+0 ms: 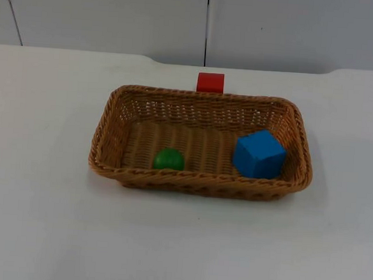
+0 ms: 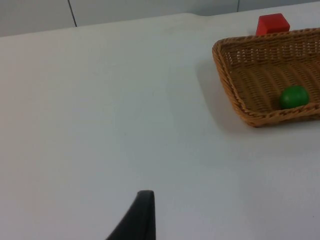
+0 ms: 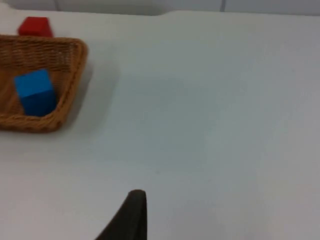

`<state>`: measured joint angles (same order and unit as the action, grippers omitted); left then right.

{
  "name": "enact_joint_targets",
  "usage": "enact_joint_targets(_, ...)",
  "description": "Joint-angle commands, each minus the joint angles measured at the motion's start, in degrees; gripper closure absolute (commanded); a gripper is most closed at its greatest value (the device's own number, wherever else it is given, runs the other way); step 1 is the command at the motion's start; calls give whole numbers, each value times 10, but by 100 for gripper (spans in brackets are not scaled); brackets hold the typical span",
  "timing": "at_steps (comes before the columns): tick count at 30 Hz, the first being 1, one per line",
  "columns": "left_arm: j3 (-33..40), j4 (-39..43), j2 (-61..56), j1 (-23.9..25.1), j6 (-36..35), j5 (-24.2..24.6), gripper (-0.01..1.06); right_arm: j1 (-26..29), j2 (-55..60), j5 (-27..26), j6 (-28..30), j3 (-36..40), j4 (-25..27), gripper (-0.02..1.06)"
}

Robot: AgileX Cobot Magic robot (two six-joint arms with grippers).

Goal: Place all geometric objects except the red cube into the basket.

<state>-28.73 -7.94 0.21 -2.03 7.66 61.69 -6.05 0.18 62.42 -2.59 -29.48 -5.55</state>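
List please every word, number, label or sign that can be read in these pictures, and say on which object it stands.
None: no text can be read.
red cube: plain faces.
blue cube: plain faces.
green ball: plain.
wicker basket: no label.
table and partition wall: no markings.

a plain white table (image 1: 45, 233) spreads wide under soft, even light. along the table's far edge stands a grey partition wall (image 1: 106, 12), made of flat panels. a dark vertical seam (image 1: 206, 26) runs down the wall near its middle, and a slanted seam (image 1: 11, 9) crosses it farther along toward one end.
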Motion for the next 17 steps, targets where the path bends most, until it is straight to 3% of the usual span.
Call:
enact_joint_targets(1,3,-1,-2,1,-4,0,0,22,-2,-6,2,1,-1,-1)
enact_joint_targets(13,3,-1,-2,1,-4,0,0,30,-2,-6,2,1,-1,-1)
enact_joint_targets(17,3,-2,-2,33,-4,0,0,30,-2,-6,2,1,-1,-1)
